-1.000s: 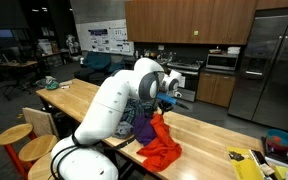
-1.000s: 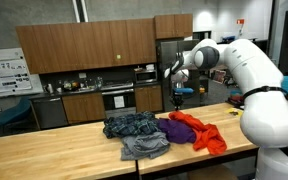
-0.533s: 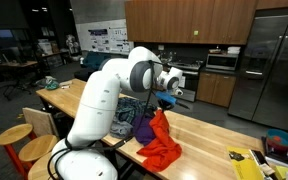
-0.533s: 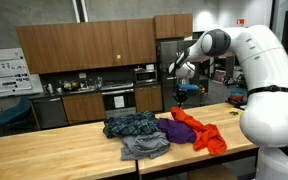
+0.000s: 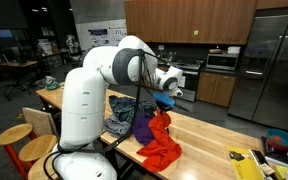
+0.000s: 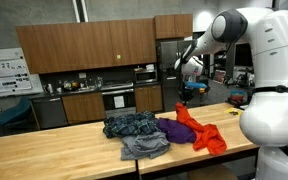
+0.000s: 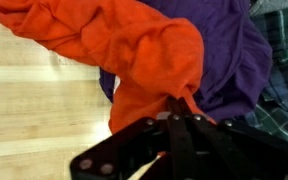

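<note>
In an exterior view, the arm [image 5: 119,60] reaches over the worktop [image 5: 209,140]. The jaws are closed tight on a corner of the orange cloth [image 5: 160,142], pulled up into a peak; the rest of it lies on the wood beside a purple cloth [image 5: 142,127].

In an exterior view, the orange cloth [image 6: 202,135] touches the purple one, near a plaid cloth [image 6: 132,123] and a grey cloth [image 6: 144,148].

In the wrist view, the jaws pinch an orange fold, with purple fabric just behind.
</note>
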